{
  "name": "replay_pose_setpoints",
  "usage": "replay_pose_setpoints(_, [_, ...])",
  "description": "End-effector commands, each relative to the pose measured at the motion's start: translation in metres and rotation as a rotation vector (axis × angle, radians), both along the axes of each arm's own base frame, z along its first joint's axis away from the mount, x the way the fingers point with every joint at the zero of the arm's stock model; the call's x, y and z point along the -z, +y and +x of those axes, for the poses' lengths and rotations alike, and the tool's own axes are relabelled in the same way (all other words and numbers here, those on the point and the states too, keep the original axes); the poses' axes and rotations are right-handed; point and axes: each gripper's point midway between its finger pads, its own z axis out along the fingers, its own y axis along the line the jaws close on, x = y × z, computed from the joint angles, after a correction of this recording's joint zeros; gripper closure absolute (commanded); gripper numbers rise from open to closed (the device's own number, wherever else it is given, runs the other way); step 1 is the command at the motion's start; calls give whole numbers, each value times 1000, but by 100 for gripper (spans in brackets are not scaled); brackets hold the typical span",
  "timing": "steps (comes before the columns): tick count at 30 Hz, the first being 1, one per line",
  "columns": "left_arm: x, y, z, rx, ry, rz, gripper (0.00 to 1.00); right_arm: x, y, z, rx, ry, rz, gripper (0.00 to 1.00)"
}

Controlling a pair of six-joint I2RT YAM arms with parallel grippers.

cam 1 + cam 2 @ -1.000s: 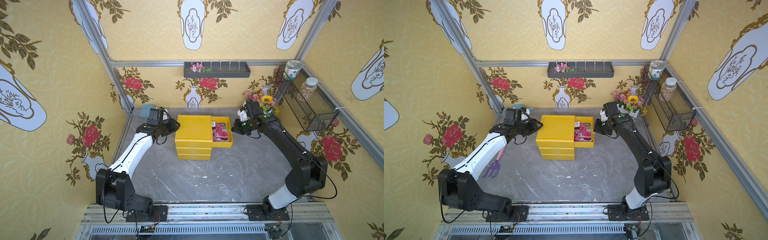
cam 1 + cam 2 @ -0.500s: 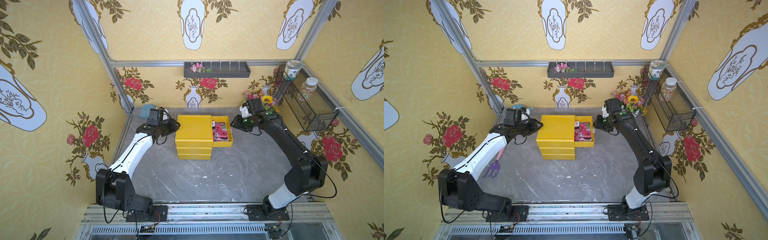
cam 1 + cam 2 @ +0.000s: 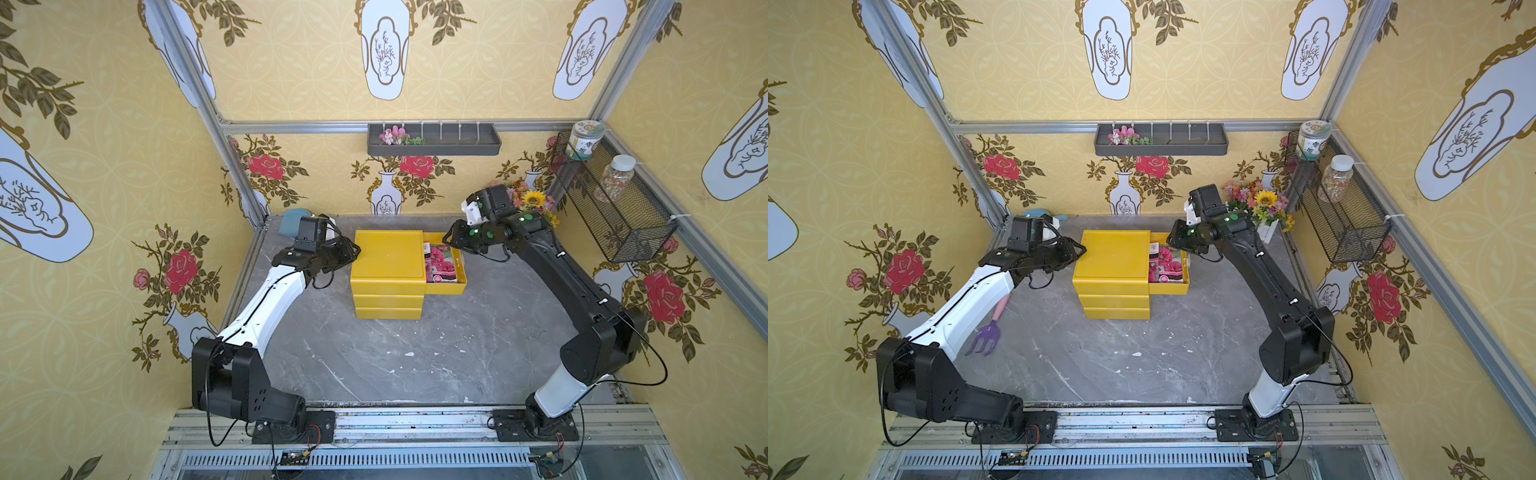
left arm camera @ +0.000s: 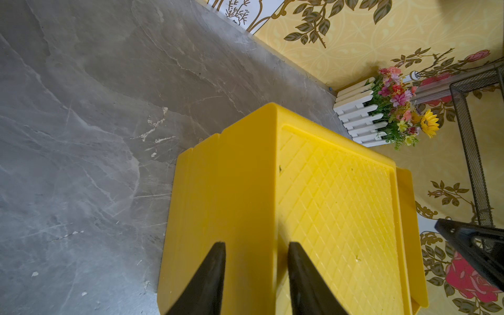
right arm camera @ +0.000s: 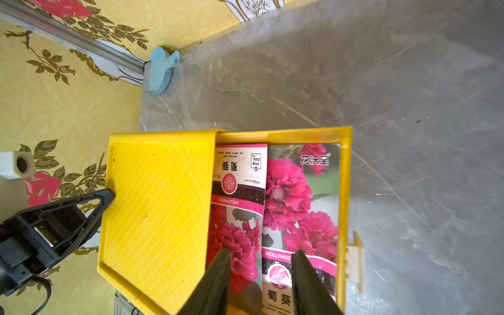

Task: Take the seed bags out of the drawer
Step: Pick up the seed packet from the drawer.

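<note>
Two seed bags [image 5: 300, 196] with pink flower fronts lie side by side in the open top drawer [image 5: 345, 191], centre-right of both top views; whether more lie under them I cannot tell. None is out yet, so by my reading the opening is done and all the lifting is left. Right gripper [image 5: 259, 252] hangs just above the bags, jaws moderately apart, holding nothing. Left gripper [image 4: 256, 244], jaws narrowly apart and gripping nothing, meets the yellow cabinet [image 3: 386, 257] at its left top edge in the top views, probably bracing it
</note>
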Motion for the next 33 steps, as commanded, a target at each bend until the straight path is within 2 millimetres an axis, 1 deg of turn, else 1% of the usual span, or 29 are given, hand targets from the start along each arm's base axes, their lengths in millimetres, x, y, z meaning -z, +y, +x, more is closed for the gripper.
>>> replay_pose_setpoints(1, [24, 9, -16, -9, 102, 56, 58, 9, 16, 1, 6, 35, 23, 61])
replay_pose_setpoints(4, [24, 9, -17, -9, 103, 54, 58, 21, 24, 0, -4, 62, 20, 62])
replay_pose_setpoints(10, [27, 10, -20, -12, 105, 54, 58, 46, 29, -1, -13, 115, -5, 63])
replay_pose_setpoints(20, [31, 9, -22, -10, 115, 50, 58, 67, 42, 2, -32, 154, -3, 67])
replay_pose_setpoints(24, [32, 9, -22, -12, 119, 50, 58, 72, 45, 2, -37, 164, 0, 71])
replay_pose_setpoints(27, [32, 9, -23, -10, 120, 49, 58, 72, 46, 3, -38, 160, 4, 80])
replay_pose_setpoints(30, [34, 9, -24, -10, 123, 50, 58, 67, 44, 4, -32, 149, 2, 87])
replay_pose_setpoints(33, [33, 9, -23, -10, 124, 49, 58, 55, 38, 5, -21, 121, -15, 94])
